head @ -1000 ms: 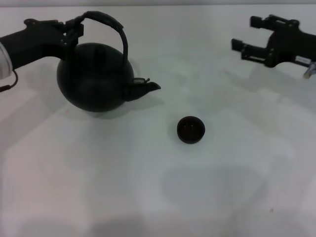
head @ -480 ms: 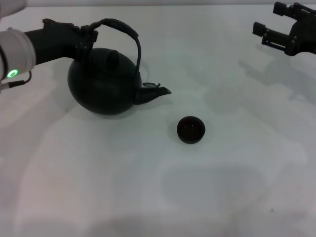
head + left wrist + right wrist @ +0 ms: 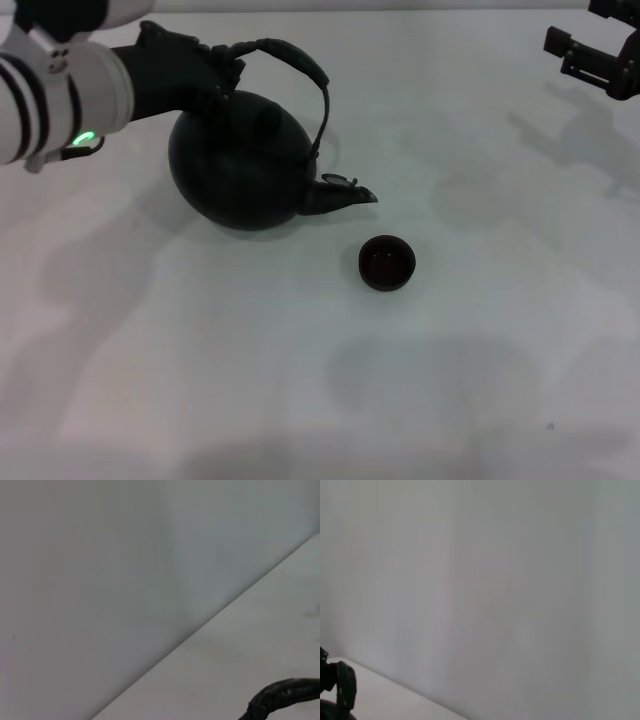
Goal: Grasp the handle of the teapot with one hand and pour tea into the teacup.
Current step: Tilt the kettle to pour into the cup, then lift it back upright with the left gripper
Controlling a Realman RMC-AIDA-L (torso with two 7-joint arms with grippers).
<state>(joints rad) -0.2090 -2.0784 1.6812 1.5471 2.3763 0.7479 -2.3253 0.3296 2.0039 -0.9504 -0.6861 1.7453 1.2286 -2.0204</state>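
The large round black teapot (image 3: pixel 243 170) is held above the table left of centre, its short spout (image 3: pixel 345 195) pointing right toward the teacup. Its arched handle (image 3: pixel 300 66) rises over the lid; part of it shows in the left wrist view (image 3: pixel 280 696). My left gripper (image 3: pixel 222 60) is shut on the handle's left end. The tiny dark teacup (image 3: pixel 386 262) stands upright on the table, just right of and below the spout tip, apart from it. My right gripper (image 3: pixel 590 45) is open and empty at the far right top, well away from both.
The white table (image 3: pixel 320 380) runs to a pale wall at the back. The pot casts a soft shadow to its left. Both wrist views show mostly wall.
My left arm has carried the teapot to the right, bringing the spout closer to the teacup. My right gripper has drawn back toward the upper right corner. The teacup has not moved.
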